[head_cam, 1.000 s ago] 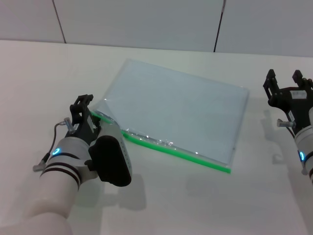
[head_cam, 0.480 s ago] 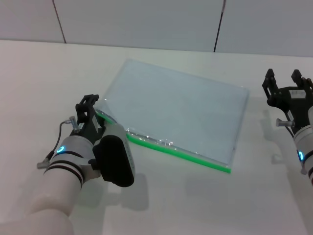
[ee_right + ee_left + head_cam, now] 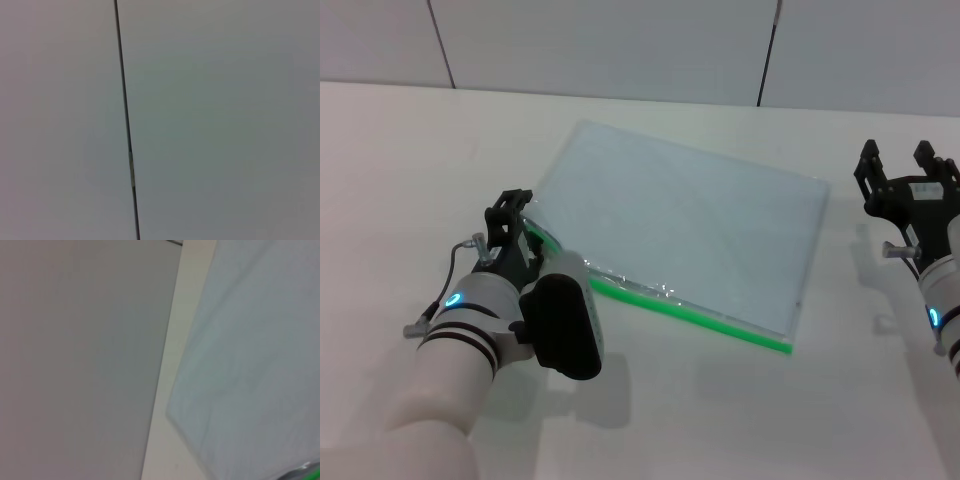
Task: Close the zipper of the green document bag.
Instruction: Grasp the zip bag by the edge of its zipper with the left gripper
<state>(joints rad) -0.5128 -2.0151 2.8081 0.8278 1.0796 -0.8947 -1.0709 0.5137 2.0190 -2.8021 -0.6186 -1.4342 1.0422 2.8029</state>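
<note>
Two grippers showing — my left gripper (image 3: 513, 205) is part open by the zipper (image 3: 690, 311) end at eight o'clock of the bag (image 3: 690, 230); my right gripper (image 3: 908, 165) is idling spread at three o'clock.

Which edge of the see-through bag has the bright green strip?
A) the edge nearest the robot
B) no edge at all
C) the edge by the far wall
A: the zipper runs along the near edge of the clear document bag, from the left gripper rightward.
</note>
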